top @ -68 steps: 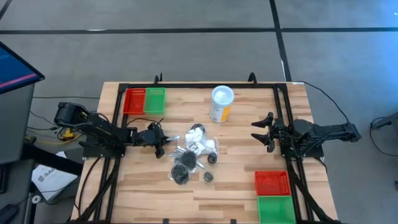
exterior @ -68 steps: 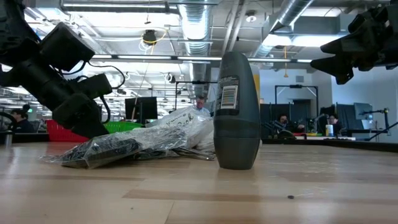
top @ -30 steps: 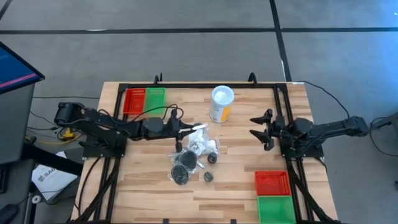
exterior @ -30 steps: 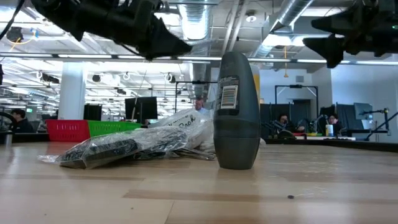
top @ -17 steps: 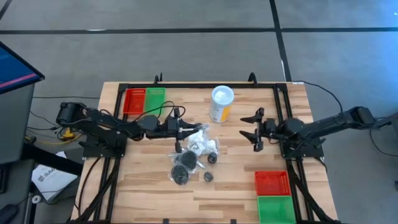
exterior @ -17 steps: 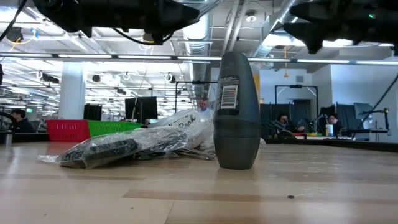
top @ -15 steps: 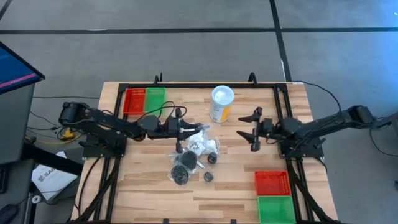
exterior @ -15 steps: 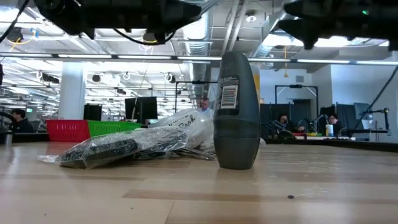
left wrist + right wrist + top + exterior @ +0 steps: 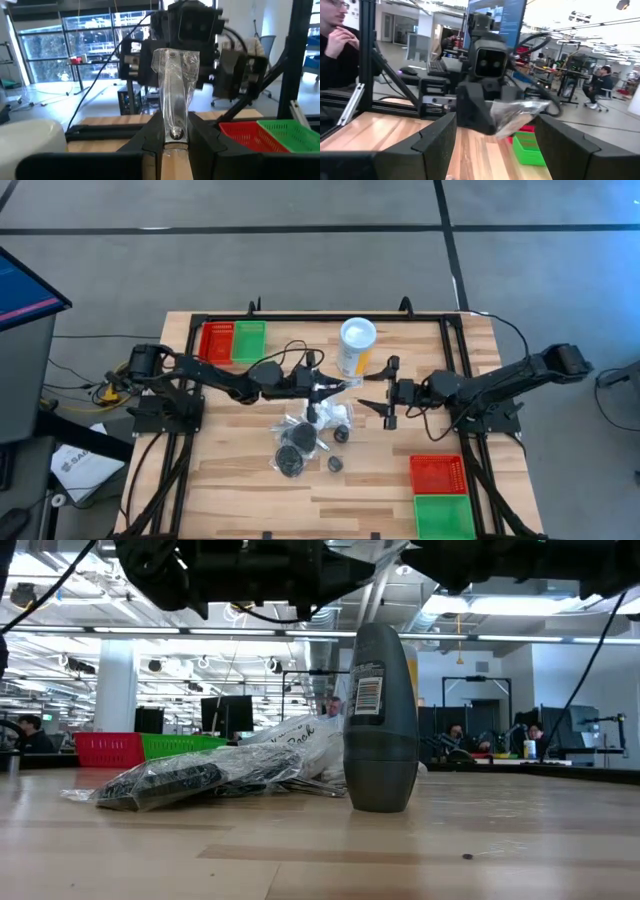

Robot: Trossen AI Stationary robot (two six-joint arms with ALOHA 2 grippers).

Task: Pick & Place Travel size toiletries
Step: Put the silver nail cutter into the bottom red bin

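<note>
My left gripper [image 9: 333,387] is above the table's middle, shut on a silvery nail clipper in clear wrap [image 9: 173,95] that sticks out toward my right gripper [image 9: 388,393]. My right gripper faces it, open, its fingers on either side of the clipper's free end [image 9: 520,112] without touching. The other travel size toiletries [image 9: 308,428] lie heaped on the table below: dark pucks in wrap, white packets and a small dark bottle [image 9: 380,720] standing on its base. My left gripper pinches the wrapped clipper's near end [image 9: 174,134] between its two fingers. The fingers come about level from the table's left and lie along the clipper. The clipper is lifted clear of the table and juts forward past the fingertips, toward the right arm.
A yellow canister with a white lid [image 9: 356,347] stands just beyond the two grippers. Red and green bins [image 9: 232,341] sit at the far left; another red and green pair [image 9: 440,492] sits at the near right. A person [image 9: 337,35] sits beyond the table.
My left gripper has carried the wrapped nail clipper toward the table's right, above the pile. My right gripper has reached toward the table's left, rolled a little and stayed open, and the two now face each other closely.
</note>
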